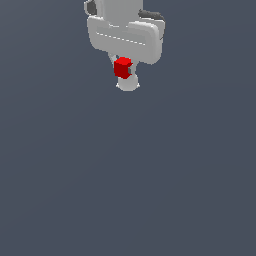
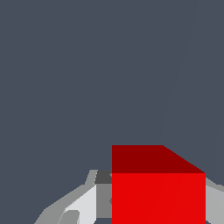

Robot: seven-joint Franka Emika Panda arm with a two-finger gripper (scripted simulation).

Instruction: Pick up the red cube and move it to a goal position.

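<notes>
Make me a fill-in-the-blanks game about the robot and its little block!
1. The cube is colored ____.
2. The cube sits between the fingers of the white ____, which is shut on it.
3. In the wrist view, the cube shows ____ faces, one bright and one darker.
4. The background behind everything is plain dark ____.

Missing words: red; gripper; two; gray

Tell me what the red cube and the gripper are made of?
Cube: flat, even bright red with sharp edges and no shine or grain. It looks like matte plastic, but a simulator's render leaves that open.
Gripper: smooth white-grey shell with rounded corners and dark pads, like moulded plastic or painted metal; I cannot tell which.
</notes>
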